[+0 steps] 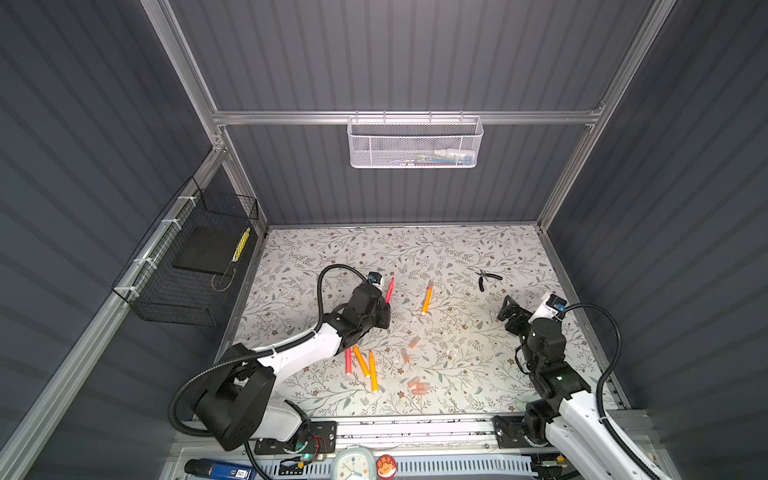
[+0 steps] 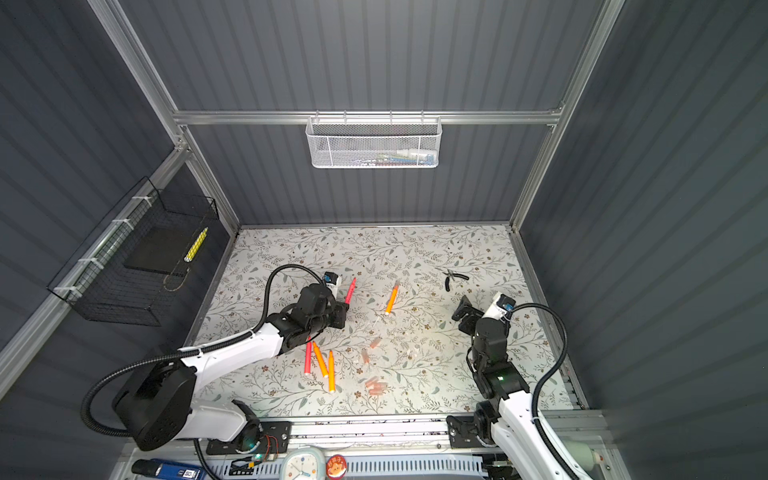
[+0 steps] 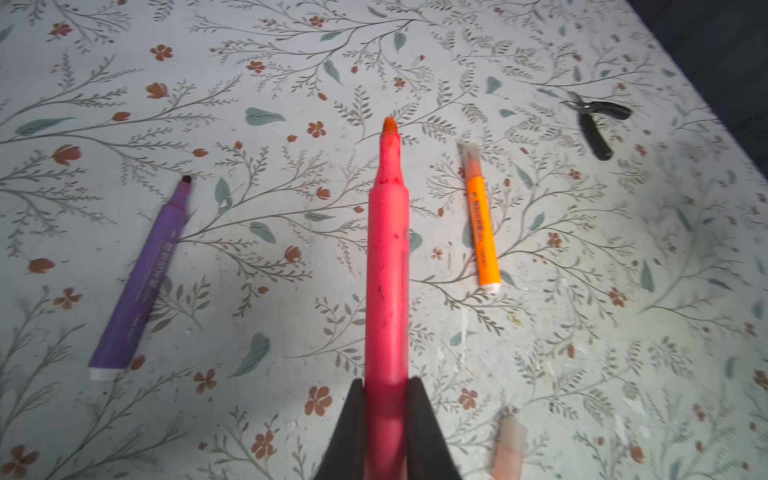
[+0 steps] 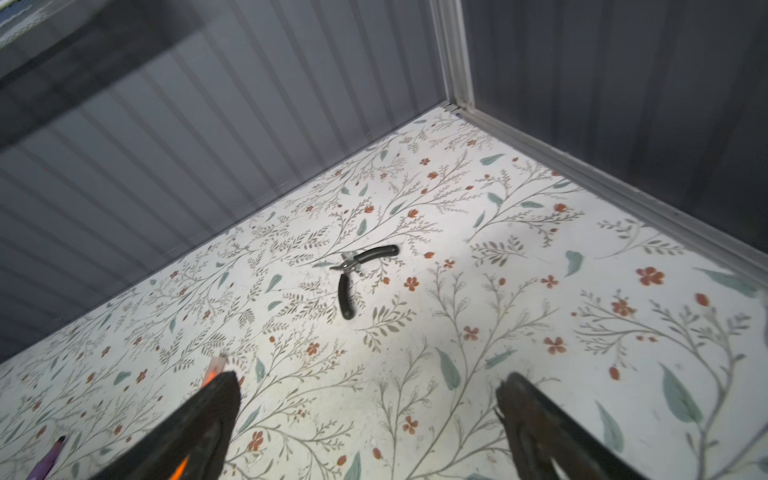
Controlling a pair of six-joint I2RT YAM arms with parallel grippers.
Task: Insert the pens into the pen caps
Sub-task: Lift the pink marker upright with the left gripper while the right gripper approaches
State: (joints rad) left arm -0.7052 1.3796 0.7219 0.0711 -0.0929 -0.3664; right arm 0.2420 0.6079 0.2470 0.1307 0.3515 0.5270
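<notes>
The left gripper (image 3: 386,388) is clenching the tail end of a slim red-pink plastic marker pen (image 3: 386,249). Its black fingers (image 3: 349,428) are pressing the barrel from both sides, and the uncapped tip is pointing straight out ahead of the gripper, toward the back wall in both top views. Just to 1 side of the gripped pen, a purple plastic marker pen (image 3: 141,278) is lying flat and uncapped on the floral-patterned table (image 3: 623,291). On the opposite side, toward the right arm, an orange plastic marker pen (image 3: 480,224) is lying with a short translucent cap (image 3: 471,156) sitting over its tip. Behind the left gripper, beside its forearm, 3 pens are lying close together in a top view: a second red-pink pen (image 1: 348,360), a slanted orange pen (image 1: 361,360) and a straighter orange pen (image 1: 373,372). Loose pinkish translucent pen caps (image 1: 414,342) are lying scattered between the 2 arms, with a small cluster of caps (image 1: 417,385) nearer the robot's base. The right gripper (image 4: 368,382) is hanging released above the table, jaws spread wide with nothing between them. Black-handled pliers (image 4: 353,270) are lying ahead of it, well apart from its fingertips.
</notes>
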